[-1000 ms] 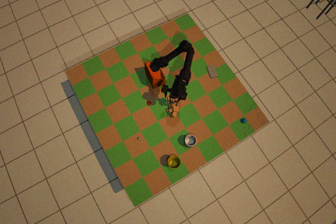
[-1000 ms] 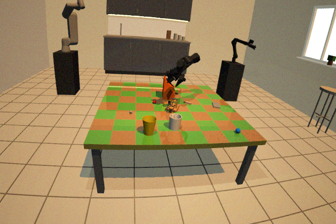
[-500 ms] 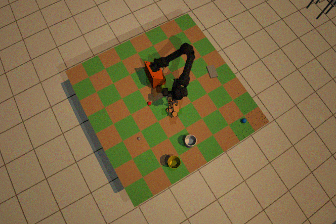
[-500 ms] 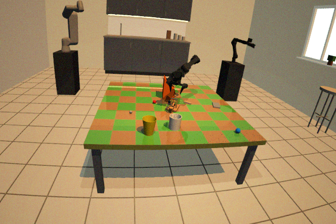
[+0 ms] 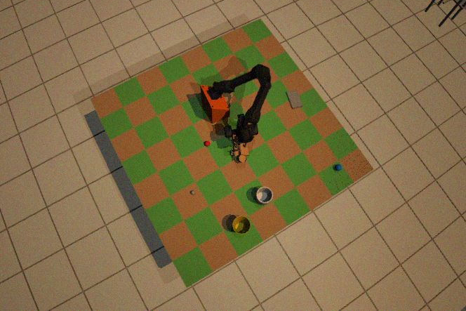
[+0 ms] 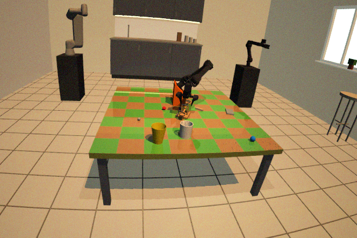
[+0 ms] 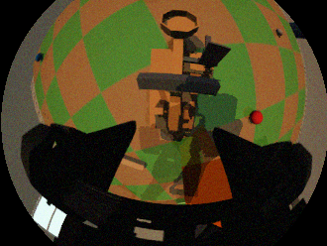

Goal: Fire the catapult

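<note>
The wooden catapult point(image 5: 243, 149) point(image 6: 185, 112) point(image 7: 160, 61) stands mid-table; no ball shows in its round cup point(image 5: 242, 158) point(image 7: 179, 24). My gripper point(image 6: 186, 103) point(image 7: 175, 127) is open and empty, pointing down just above the catapult's rear end. The red ball point(image 5: 206, 143) point(image 6: 164, 108) point(image 7: 256, 117) lies on the table beside the catapult. The white mug point(image 5: 264, 195) point(image 6: 186, 130) stands upright beyond the catapult's cup end and is out of the wrist view. A dark bar crosses the catapult in the wrist view.
An orange wedge-shaped mount point(image 5: 214, 106) point(image 7: 208, 184) is at the arm's base. A yellow cup point(image 5: 241, 225) point(image 6: 158, 133) stands near the mug. A blue ball point(image 5: 337, 167) point(image 6: 252, 138), a small grey ball point(image 5: 192, 192) point(image 6: 138, 119), a grey slab point(image 5: 294, 99) point(image 6: 229, 112) and a wooden block point(image 6: 199, 108) point(image 7: 134, 163) lie around.
</note>
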`<action>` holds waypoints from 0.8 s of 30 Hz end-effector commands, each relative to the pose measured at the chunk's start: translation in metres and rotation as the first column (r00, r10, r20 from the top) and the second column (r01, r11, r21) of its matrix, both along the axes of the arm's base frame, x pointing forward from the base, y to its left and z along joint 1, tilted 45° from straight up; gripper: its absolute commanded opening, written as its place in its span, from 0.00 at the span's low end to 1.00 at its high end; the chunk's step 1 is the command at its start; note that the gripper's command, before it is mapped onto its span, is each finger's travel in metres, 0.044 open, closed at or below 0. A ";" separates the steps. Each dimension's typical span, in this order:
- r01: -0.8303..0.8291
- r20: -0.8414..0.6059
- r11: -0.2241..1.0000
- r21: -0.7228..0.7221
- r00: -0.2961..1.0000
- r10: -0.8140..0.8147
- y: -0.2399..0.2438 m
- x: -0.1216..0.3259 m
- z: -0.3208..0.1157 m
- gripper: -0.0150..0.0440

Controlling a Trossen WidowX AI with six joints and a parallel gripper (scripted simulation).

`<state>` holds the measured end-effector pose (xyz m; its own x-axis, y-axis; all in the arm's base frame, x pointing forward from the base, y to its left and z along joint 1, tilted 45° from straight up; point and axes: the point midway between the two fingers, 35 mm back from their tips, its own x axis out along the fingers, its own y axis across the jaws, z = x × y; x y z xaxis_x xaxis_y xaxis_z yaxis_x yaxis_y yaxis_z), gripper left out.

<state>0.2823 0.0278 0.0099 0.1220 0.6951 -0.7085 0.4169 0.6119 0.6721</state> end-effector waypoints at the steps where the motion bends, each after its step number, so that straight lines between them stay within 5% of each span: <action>1: 0.011 0.008 1.000 0.002 1.000 -0.011 0.002 0.003 -0.002 1.00; 24: 0.011 0.008 1.000 0.002 1.000 -0.011 0.029 0.008 -0.028 1.00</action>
<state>0.2908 0.0523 -0.0148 0.1372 0.6924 -0.7084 0.4128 0.6101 0.6763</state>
